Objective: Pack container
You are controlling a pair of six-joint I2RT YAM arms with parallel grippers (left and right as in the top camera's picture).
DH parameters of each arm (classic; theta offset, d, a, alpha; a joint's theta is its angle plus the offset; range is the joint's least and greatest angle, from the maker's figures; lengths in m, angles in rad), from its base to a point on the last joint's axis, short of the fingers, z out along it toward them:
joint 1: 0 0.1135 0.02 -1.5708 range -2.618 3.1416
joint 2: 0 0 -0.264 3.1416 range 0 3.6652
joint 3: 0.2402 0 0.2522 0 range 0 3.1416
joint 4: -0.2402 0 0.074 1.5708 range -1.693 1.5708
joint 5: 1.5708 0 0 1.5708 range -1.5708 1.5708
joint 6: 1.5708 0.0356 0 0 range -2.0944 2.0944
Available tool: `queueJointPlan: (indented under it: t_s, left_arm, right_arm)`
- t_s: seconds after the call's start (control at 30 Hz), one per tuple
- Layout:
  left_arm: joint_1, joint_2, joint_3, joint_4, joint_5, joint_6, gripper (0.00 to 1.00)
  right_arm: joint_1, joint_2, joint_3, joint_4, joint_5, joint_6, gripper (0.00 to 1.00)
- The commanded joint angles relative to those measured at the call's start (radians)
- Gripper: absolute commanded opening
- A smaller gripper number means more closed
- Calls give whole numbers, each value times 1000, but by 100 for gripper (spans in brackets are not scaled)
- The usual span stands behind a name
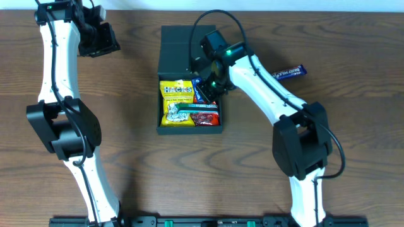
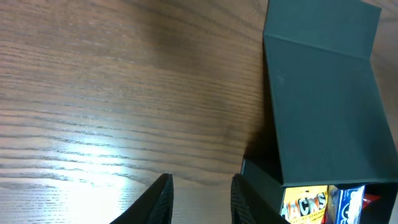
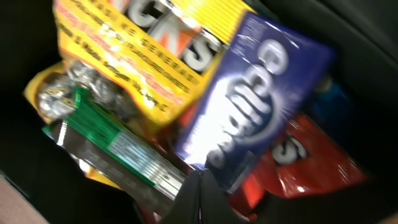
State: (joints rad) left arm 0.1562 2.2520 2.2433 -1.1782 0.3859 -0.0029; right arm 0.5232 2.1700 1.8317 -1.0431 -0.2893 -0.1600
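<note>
The wooden table (image 1: 139,183) carries the container (image 1: 175,47), which rests flat with its lid flap open. A dark blue snack bar (image 1: 290,72) lies on the bare wood, well to the container's right.

Three views are covering one table (image 1: 353,126).
Overhead is looking straight down; left wrist is facing the container (image 2: 323,106) from beside; right wrist is peering closely into it.

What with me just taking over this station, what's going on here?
The right tool, shut, is down inside the container among snacks, its tip at the edge of a blue packet; whether it pinches that is unclear. The left tool, open and empty, hovers over the table beside the lid. One blue bar lies outside on the table.
</note>
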Motion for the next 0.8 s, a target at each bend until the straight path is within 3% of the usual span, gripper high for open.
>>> queueJointPlan:
  t_s: [0.0,0.77]
  left_arm:
    - [0,5,24,3,-4,7,32]
    - [0,5,24,8,-27,7,33]
  right_arm:
    - [30,-28,18,18,-14,-31,2]
    - [42,75,18,77,-28,-40,2]
